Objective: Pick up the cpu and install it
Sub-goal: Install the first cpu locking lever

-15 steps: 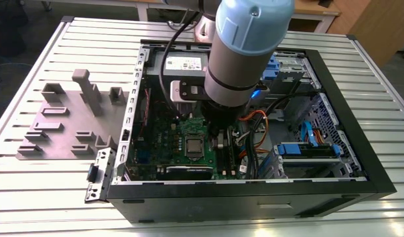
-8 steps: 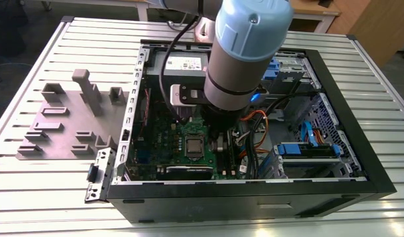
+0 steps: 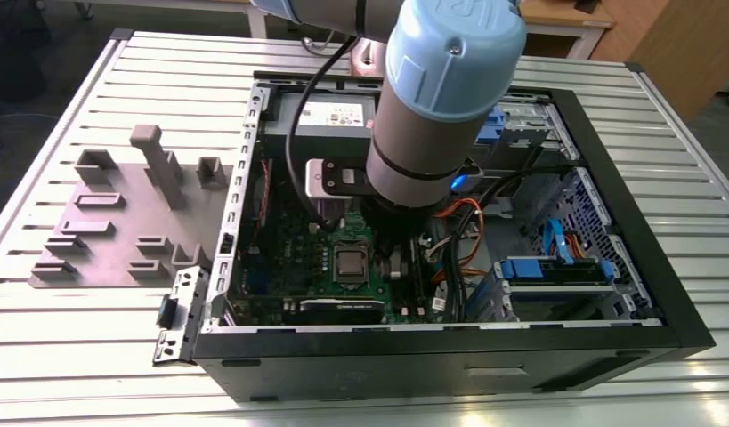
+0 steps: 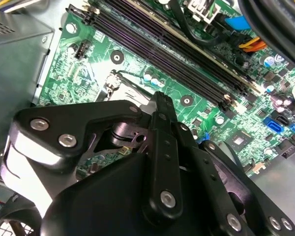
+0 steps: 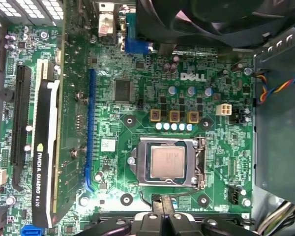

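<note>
The cpu [image 5: 168,163], a small square chip with a silvery-grey top, lies flat in its socket on the green motherboard [image 5: 137,98]. The silver socket frame [image 5: 200,162] runs around it. In the exterior view the cpu [image 3: 350,263] sits in the middle of the board inside the open computer case [image 3: 459,356]. My gripper [image 5: 162,200] hangs just off the socket's edge, on the side toward the memory slots. Its fingers are shut to one narrow tip with nothing between them. In the second wrist view the gripper [image 4: 160,101] hides the cpu.
A black graphics card [image 5: 44,147] stands in a slot beside the socket. Long memory slots [image 4: 187,54] run past the gripper tip. A fan [image 5: 211,19], loose cables [image 3: 459,231] and blue drive bays [image 3: 554,271] crowd the case. Grey holder blocks [image 3: 126,222] sit outside on the slatted table.
</note>
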Motion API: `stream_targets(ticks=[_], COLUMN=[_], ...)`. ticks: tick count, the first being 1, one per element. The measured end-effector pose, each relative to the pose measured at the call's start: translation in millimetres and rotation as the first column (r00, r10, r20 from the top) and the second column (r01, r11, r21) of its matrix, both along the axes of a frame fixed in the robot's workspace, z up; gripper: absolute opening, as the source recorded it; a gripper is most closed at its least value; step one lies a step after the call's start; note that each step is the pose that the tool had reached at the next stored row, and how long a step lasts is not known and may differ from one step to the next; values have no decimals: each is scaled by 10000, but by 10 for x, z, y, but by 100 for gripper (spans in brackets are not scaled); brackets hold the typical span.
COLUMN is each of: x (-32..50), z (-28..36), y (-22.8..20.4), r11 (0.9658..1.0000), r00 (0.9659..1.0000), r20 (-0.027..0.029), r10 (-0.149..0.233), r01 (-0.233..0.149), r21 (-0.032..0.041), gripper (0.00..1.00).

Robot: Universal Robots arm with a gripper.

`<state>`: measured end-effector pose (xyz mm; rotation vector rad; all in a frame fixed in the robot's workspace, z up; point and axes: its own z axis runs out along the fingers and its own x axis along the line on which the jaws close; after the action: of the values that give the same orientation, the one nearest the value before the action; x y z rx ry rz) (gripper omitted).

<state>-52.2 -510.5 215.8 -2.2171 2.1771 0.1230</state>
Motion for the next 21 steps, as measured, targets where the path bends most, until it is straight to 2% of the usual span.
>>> stream_targets(ticks=[4,12,21], x=[-1,-4,-10], z=[-20,-93,-127], y=[-19,-29,-69], r11=[10000,10000,10000], r00=[10000,10000,10000], r20=[0,0,1], r10=[1,3,1], r01=[-1,-3,-1], r21=[-1,-1,-1], gripper=[11,11,11])
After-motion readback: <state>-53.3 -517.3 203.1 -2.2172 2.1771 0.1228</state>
